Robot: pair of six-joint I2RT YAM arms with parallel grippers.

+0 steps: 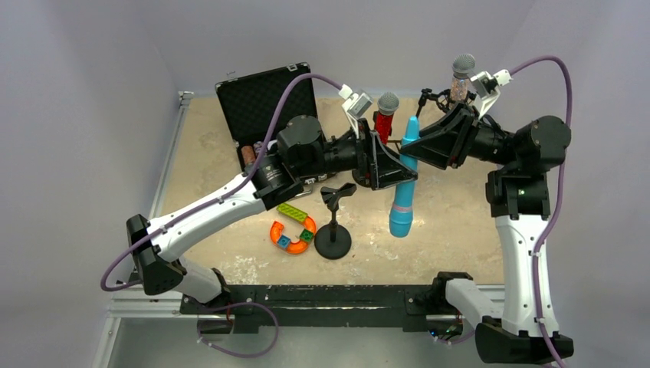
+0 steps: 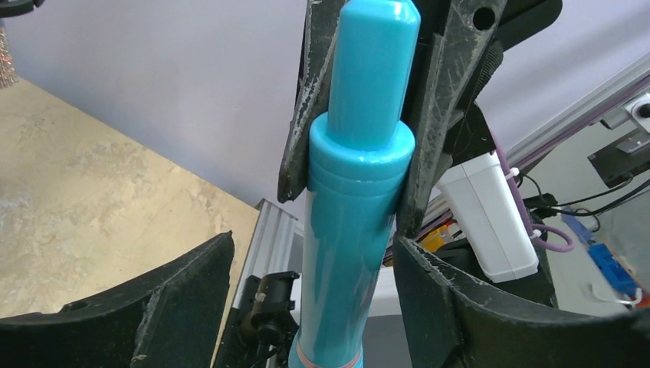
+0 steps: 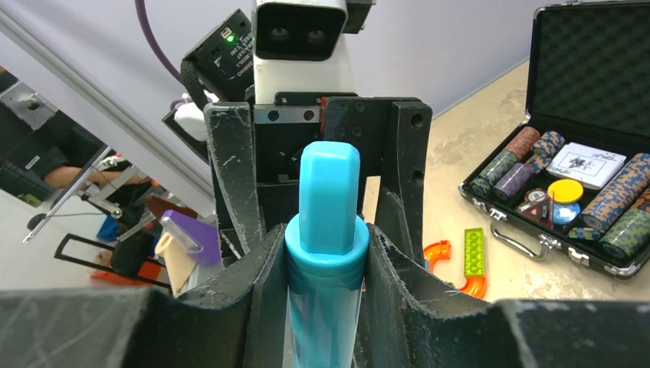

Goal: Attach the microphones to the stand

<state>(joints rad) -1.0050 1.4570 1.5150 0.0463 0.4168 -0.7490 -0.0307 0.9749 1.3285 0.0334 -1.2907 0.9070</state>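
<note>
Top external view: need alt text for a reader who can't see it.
Both arms reach to mid-table, left tool and right tool meeting on a light-blue microphone. A black stand sits empty beside it; a red glitter microphone and a silver-pink glitter microphone stand upright behind.

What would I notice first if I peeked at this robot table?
The bright light-blue microphone, held up mid-table where both arms meet: the right gripper is clamped on it, and the left gripper is open around it. Behind it, a red glitter microphone and a silver-pink glitter microphone stick up near the table's back edge.
</note>
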